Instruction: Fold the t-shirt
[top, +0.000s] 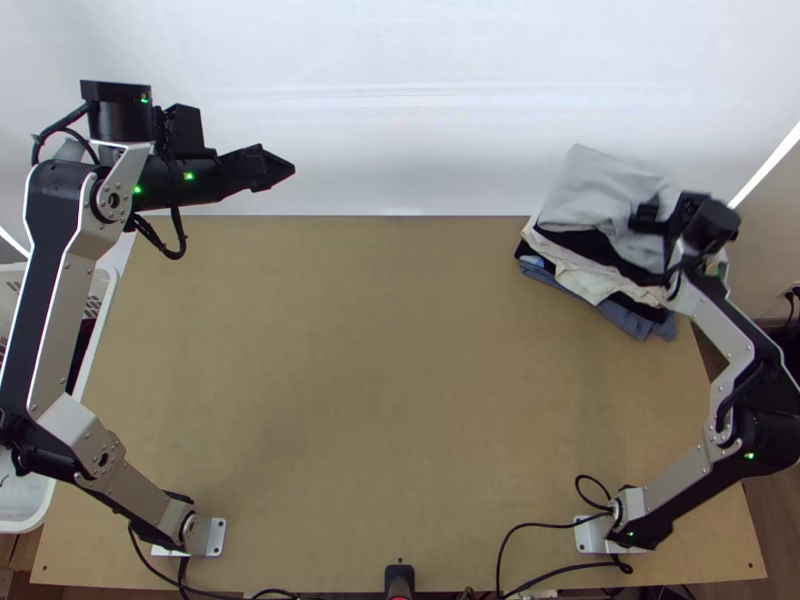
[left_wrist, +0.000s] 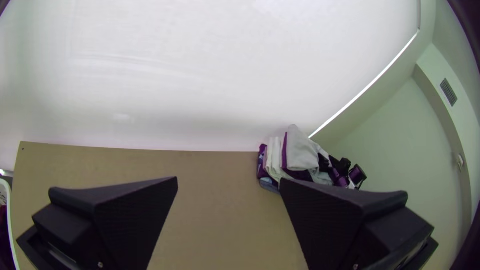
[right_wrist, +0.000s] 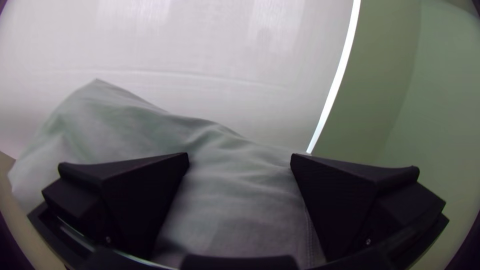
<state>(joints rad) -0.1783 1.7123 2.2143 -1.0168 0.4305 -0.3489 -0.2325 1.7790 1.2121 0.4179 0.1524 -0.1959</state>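
1. White wall: behind worktop.
2. Brown worktop: matte.
3. White basket: beside left edge.
4. Clothes stack: far right corner; grey garment on top, rumpled.
5. Left hand: open, far left. Right hand: open, at garment.

In my top view, the right gripper is blurred and hides part of the grey cloth. That cloth covers much of the clothes pile. The left arm partly hides the basket, cut off at the edge.
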